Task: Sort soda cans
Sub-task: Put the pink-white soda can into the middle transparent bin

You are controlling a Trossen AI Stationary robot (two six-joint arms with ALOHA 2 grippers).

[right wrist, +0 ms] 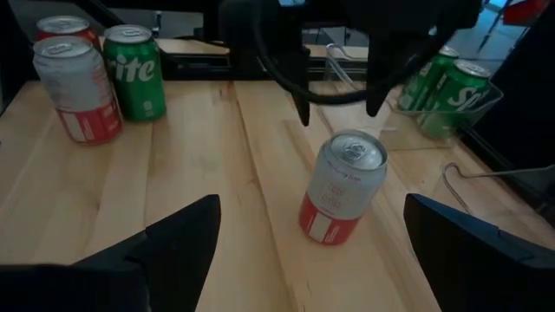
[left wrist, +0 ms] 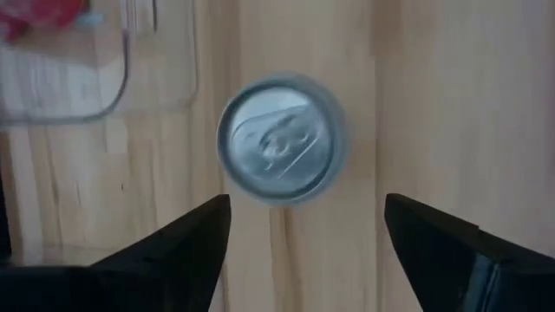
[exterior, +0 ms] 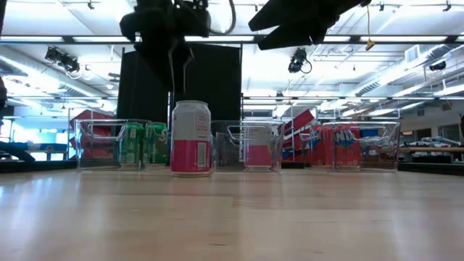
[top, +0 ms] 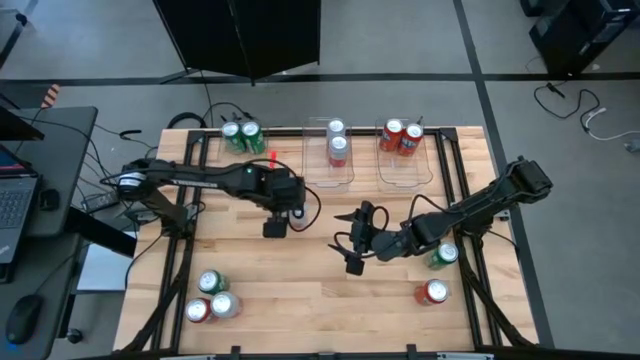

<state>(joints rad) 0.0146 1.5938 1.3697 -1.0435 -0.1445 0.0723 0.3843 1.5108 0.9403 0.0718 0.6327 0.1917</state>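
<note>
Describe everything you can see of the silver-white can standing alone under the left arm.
The can is a small metal cylinder, silver-white above with a red band low on its side and a plain silver top with a pull tab. It stands upright on the wooden table, in front of the clear bins. The left end effector hangs open just above it, touching nothing. Only the table touches the can.

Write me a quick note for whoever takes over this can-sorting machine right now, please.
Left tool open, above a silver-white can standing outside the bins. Right tool open, mid-table, empty.
Done: two green cans, two silver-white cans, two red cans, each pair in its own bin.
Left: that can, three cans at the left corner opposite the bins, two cans near the right arm.
</note>
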